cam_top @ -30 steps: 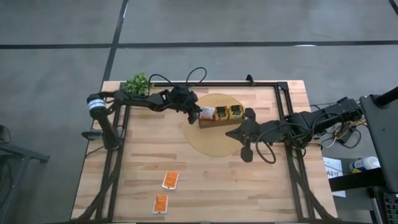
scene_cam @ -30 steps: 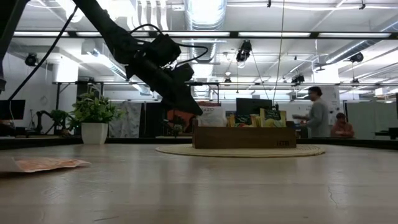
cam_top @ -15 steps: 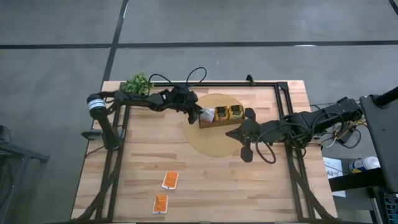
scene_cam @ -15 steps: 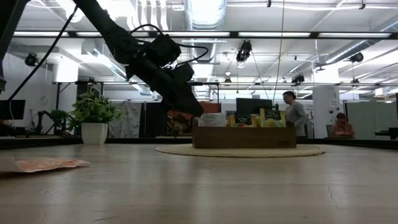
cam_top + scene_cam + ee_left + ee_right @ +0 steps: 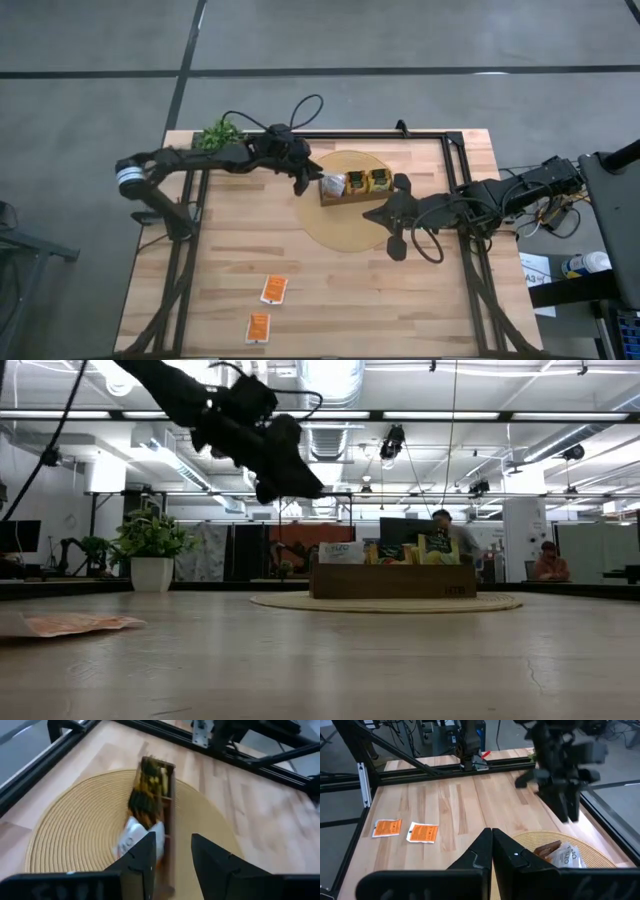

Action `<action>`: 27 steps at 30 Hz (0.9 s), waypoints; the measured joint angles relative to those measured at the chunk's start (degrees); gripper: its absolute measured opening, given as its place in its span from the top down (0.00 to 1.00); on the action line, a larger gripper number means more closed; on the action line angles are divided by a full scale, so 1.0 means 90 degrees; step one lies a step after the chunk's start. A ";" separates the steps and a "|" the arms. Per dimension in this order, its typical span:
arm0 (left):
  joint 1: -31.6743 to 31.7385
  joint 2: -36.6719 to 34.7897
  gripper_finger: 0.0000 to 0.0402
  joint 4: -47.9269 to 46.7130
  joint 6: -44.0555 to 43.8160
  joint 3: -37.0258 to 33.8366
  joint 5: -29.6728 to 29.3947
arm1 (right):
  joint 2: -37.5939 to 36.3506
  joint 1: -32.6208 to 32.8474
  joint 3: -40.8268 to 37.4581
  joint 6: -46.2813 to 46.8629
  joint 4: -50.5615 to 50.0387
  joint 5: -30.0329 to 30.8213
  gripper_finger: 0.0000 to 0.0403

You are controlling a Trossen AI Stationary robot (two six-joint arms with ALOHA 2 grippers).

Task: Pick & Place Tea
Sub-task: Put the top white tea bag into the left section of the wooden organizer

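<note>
Tea sachets are seen in two places: two orange-and-white sachets lie flat on the bare table near its front edge, well apart from everything else, and the rest stand in the wooden box on the round woven mat. In the high view a white sachet fills the box's left end, with yellow dark-labelled ones beside it. The left gripper is held in the air just left of the box, above the mat's edge; its jaws are parted narrowly and nothing is held, which is shown best in the left wrist view, where the white sachet and the box are seen between and beyond the two dark fingers. The height of that gripper is shown only by the low view: it is well above the box, with sachet tops sticking up over the wall. One orange sachet is caught at the left there. A potted plant at the table's back left corner and people in the room behind are also seen. The right gripper rests over the mat's right front part, jaws fully closed and empty; the right wrist view shows both orange sachets and the other arm beyond.
</note>
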 joint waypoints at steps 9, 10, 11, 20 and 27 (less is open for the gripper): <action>-0.0767 -0.1549 0.71 -0.1797 0.0033 -0.0048 -0.0023 | -0.0002 -0.0002 -0.0012 -0.0051 -0.0040 -0.0002 0.98; -0.0886 -0.1709 0.71 -0.1912 0.0026 -0.0054 -0.0071 | -0.0002 -0.0004 -0.0023 -0.0049 -0.0045 0.0000 0.98; -0.1005 -0.1853 0.71 -0.2020 0.0008 -0.0058 -0.0165 | -0.0002 -0.0008 -0.0033 -0.0034 -0.0045 0.0000 0.98; -0.1726 -0.2689 0.71 -0.2217 -0.0843 -0.0059 -0.0850 | -0.0001 -0.0443 -0.0237 0.0351 -0.0044 -0.0047 0.98; -0.2205 -0.2883 0.71 -0.2231 -0.1036 -0.0059 -0.1218 | 0.0263 -0.1274 -0.0271 0.0174 -0.0048 -0.1016 0.98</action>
